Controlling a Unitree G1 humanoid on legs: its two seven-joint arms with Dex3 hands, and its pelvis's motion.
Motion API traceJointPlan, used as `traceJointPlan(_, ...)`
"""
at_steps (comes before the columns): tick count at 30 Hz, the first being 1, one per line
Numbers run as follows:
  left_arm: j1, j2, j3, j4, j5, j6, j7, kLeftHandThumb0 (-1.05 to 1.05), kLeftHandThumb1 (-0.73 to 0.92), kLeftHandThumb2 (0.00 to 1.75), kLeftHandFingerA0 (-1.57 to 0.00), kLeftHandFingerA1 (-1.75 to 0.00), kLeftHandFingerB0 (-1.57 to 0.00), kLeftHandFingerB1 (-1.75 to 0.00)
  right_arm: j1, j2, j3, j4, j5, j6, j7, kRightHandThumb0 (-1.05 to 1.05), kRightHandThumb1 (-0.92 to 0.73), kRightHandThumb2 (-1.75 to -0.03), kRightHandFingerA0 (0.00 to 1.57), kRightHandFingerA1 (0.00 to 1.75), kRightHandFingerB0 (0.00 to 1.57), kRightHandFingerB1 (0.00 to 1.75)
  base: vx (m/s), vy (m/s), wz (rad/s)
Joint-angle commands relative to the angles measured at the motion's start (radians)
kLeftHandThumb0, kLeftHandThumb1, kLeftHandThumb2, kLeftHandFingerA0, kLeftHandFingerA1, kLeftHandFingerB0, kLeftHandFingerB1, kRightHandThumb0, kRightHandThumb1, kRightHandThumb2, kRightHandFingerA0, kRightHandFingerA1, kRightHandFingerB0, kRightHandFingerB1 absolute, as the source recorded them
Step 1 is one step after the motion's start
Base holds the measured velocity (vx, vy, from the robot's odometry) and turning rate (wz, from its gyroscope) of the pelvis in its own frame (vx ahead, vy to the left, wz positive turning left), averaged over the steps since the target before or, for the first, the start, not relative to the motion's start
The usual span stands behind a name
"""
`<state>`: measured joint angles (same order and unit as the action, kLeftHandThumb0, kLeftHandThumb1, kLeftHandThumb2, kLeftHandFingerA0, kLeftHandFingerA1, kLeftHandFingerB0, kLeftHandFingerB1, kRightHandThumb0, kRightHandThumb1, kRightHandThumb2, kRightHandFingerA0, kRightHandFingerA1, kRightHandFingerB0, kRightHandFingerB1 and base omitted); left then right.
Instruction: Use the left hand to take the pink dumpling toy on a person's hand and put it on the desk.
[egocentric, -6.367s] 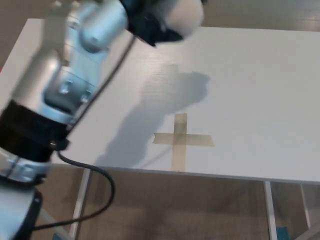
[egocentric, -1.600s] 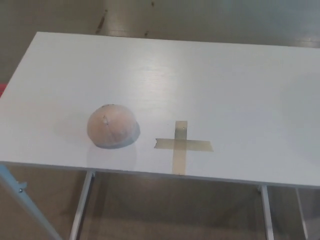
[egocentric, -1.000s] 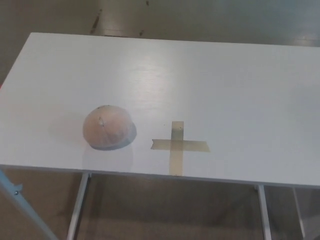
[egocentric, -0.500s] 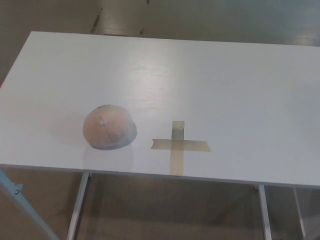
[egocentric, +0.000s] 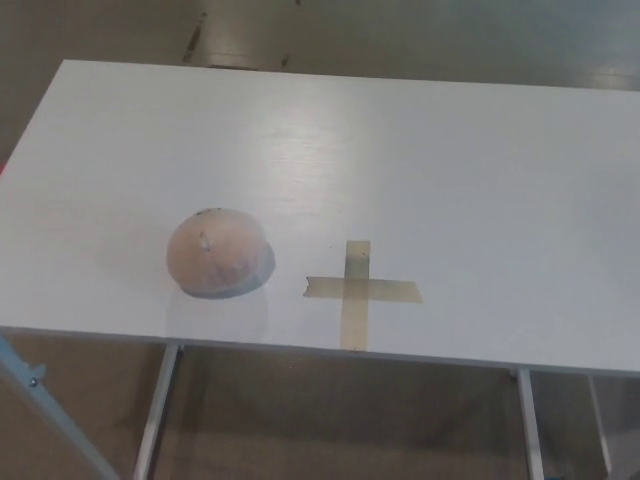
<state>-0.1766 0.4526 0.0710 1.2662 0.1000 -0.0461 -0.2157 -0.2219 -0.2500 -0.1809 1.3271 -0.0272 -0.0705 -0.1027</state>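
The pink dumpling toy (egocentric: 219, 253) is sitting on the white table (egocentric: 450, 160), toward the front left, resting dome up near the front edge. A cross of tan tape (egocentric: 359, 291) is lying just to its right, apart from it. Neither robot hand is showing in the head view, so nothing is gripping the toy. Grey metal legs (egocentric: 157, 420) are standing beneath the table

the only thing standing on the white desk (egocentric: 480, 170) is the pink dumpling toy (egocentric: 218, 253), just left of the tape cross (egocentric: 358, 291); right of the cross and behind it lies open surface.
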Motion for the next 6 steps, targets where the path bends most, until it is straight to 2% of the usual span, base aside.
traceJointPlan(1, -0.013, 0.005, -0.003, 0.031, 0.015, -0.008, 0.067, -0.55, 0.61, 0.98, -0.38, -0.55, -0.21, -0.46, -0.001, 0.005, -0.009, 0.005, 0.004, -0.001, 0.003, -0.23, -0.70, -0.61, 0.66, 0.47, 0.53, 0.43, 0.00, 0.000, 0.00)
traceJointPlan(4, -0.013, 0.006, -0.013, 0.034, 0.023, -0.013, 0.068, -0.53, 0.61, 0.98, -0.39, -0.55, -0.21, -0.46, 0.002, 0.004, -0.009, 0.005, 0.003, -0.002, 0.003, -0.23, -0.70, -0.61, 0.66, 0.47, 0.54, 0.43, 0.00, 0.000, 0.00)
traceJointPlan(5, -0.010, 0.006, -0.016, 0.034, 0.024, -0.017, 0.066, -0.62, 0.75, 0.66, -0.41, -0.37, -0.32, -0.33, 0.006, 0.003, -0.010, 0.005, 0.002, -0.005, 0.002, -0.23, -0.70, -0.61, 0.65, 0.47, 0.54, 0.43, 0.00, 0.000, 0.00)
traceJointPlan(6, -0.008, 0.006, -0.018, 0.034, 0.025, -0.019, 0.065, -0.62, 0.75, 0.66, -0.41, -0.37, -0.32, -0.33, 0.009, 0.003, -0.010, 0.005, 0.001, -0.007, 0.002, -0.23, -0.70, -0.61, 0.65, 0.47, 0.54, 0.43, 0.00, 0.000, 0.00)
